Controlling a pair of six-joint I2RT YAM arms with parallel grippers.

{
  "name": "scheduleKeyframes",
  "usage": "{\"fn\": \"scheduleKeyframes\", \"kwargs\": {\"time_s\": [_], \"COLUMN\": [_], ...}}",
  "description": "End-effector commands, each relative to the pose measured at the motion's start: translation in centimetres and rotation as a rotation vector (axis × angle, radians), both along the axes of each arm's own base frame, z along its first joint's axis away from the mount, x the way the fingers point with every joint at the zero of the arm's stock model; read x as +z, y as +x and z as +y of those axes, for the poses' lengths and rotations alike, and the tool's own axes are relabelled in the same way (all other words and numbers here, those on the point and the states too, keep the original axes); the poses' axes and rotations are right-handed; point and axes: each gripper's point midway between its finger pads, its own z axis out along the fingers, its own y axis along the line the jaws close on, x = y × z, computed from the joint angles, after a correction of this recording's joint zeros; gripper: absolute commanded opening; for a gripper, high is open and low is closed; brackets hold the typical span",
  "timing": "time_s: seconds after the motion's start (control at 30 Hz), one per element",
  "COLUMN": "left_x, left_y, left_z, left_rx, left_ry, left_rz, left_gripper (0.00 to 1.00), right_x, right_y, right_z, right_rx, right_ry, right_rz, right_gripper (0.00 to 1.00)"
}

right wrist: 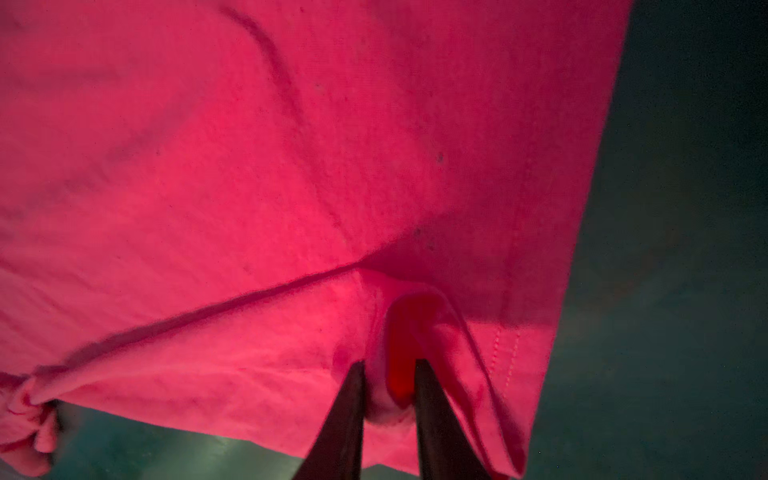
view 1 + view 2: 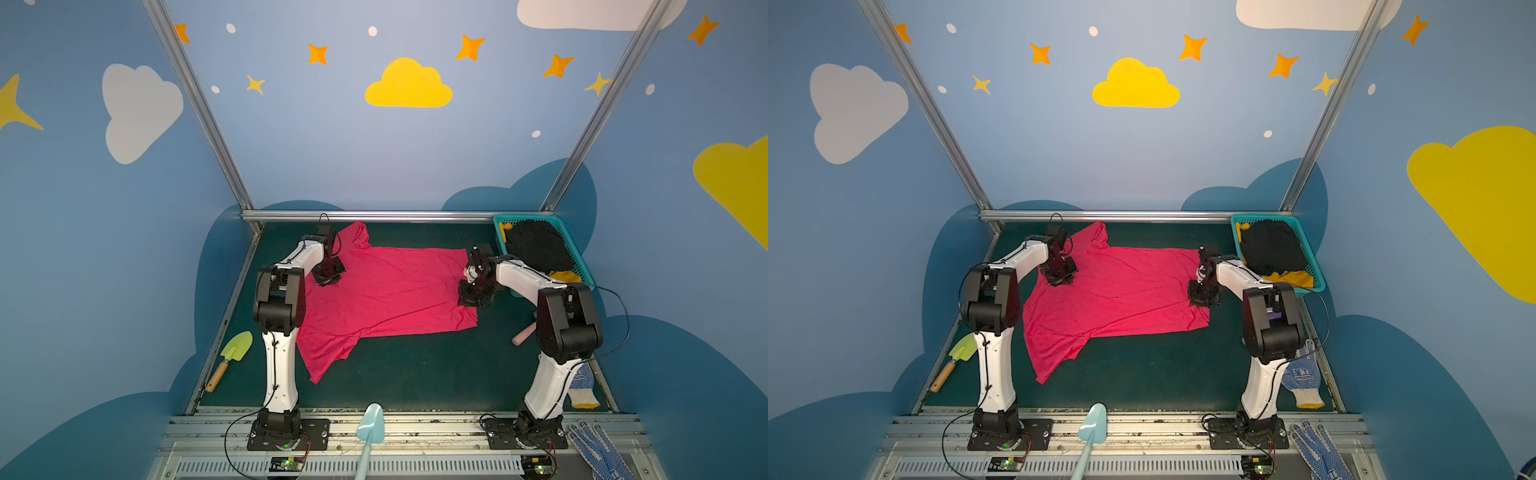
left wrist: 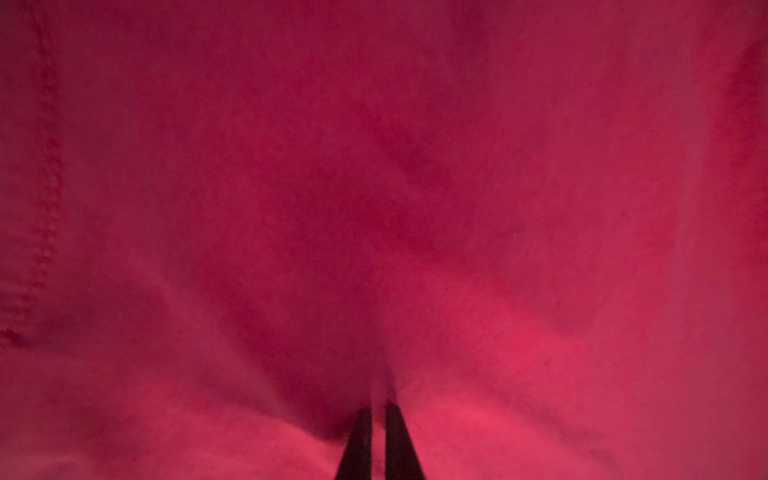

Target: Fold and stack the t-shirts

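Note:
A bright pink-red t-shirt (image 2: 386, 291) (image 2: 1121, 291) lies spread on the dark green table, one sleeve toward the front left and one at the back. My left gripper (image 2: 328, 276) (image 3: 379, 405) presses down on its left part, its fingers nearly together with a pinch of cloth between them. At the shirt's right edge my right gripper (image 2: 471, 296) (image 1: 390, 365) has a bunched fold of the hem between its fingers and holds it a little off the table. A black t-shirt (image 2: 538, 249) and a mustard-yellow one (image 2: 565, 276) lie in the basket.
A teal basket (image 2: 528, 218) stands at the back right corner. A green trowel (image 2: 235, 353) lies at the left edge and a light blue trowel (image 2: 370, 424) at the front. A pink object (image 2: 523, 334) and blue-dotted gloves (image 2: 584, 386) lie by the right arm's base.

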Motion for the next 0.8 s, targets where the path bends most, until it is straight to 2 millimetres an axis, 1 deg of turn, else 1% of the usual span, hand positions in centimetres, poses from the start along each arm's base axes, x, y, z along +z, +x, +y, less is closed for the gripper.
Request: {"fn": "scheduleKeyframes", "kwargs": {"time_s": [0.0, 0.1, 0.17, 0.37, 0.53, 0.77], "left_x": [-2.3, -2.5, -2.6, -3.0, -3.4, -3.9], "left_y": [-0.4, -0.4, -0.4, -0.4, -0.4, -0.5], "left_z": [1.2, 1.8, 2.3, 3.9, 4.8, 5.9], "left_rx": [0.009, 0.033, 0.054, 0.131, 0.16, 0.185], "left_ry": [0.028, 0.025, 0.021, 0.001, 0.007, 0.032], "left_rz": [0.052, 0.057, 0.062, 0.077, 0.099, 0.131], "left_gripper": [0.1, 0.09, 0.09, 0.08, 0.07, 0.07], "right_x": [0.2, 0.6, 0.8, 1.1, 1.3, 0.9], "right_y": [-0.6, -1.3, -2.0, -5.0, -7.9, -11.2], "right_z": [0.3, 0.0, -0.3, -1.3, -2.1, -3.4], "right_rx": [0.004, 0.002, 0.0, -0.012, -0.031, -0.062], "right_ry": [0.008, 0.006, -0.001, -0.03, -0.054, -0.091], "right_rz": [0.009, 0.009, 0.015, 0.048, 0.071, 0.118], "right_gripper": [0.12, 0.03, 0.0, 0.0, 0.0, 0.0]}}
